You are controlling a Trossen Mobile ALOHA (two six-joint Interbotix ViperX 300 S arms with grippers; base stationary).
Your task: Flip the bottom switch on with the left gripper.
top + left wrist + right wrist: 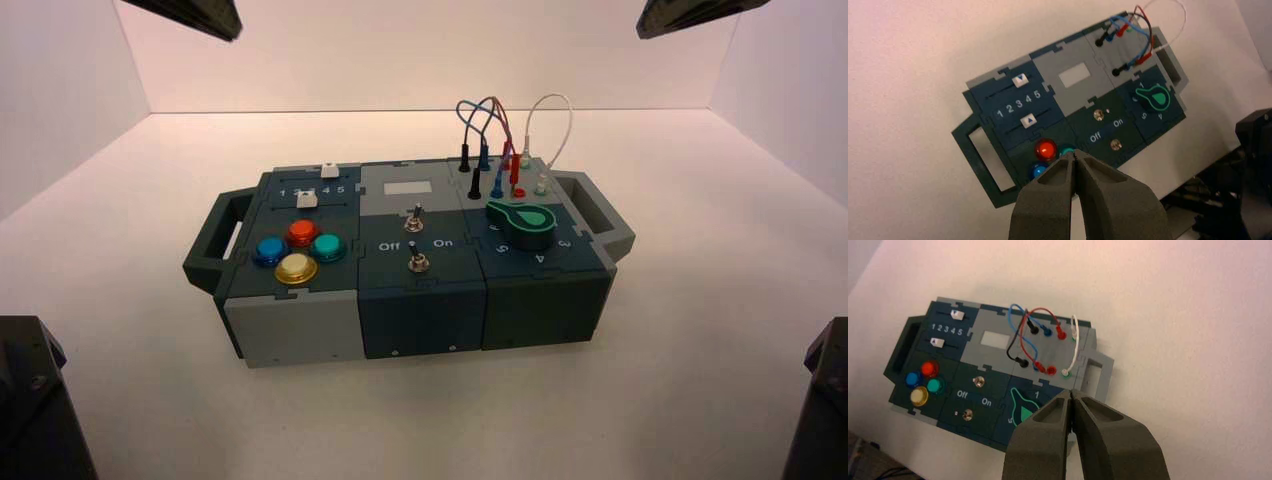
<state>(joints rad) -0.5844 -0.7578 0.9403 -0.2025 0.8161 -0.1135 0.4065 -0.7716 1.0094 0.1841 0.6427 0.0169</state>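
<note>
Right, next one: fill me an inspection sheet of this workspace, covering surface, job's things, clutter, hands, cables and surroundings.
Surface: pale tabletop, under the button box.
Job's things: bottom switch, the nearer of two toggles in the box's middle section; lever position not plain.
Clutter: nothing seen.
Left hand: shut, nothing between the fingertips, out to the robot's left, clear of the switch.
Right hand: shut, idle, out to the robot's right.
Cables: blue, red, black and white wires on the grey panel, far right of the box.
Surroundings: pale walls left, right and behind.
</note>
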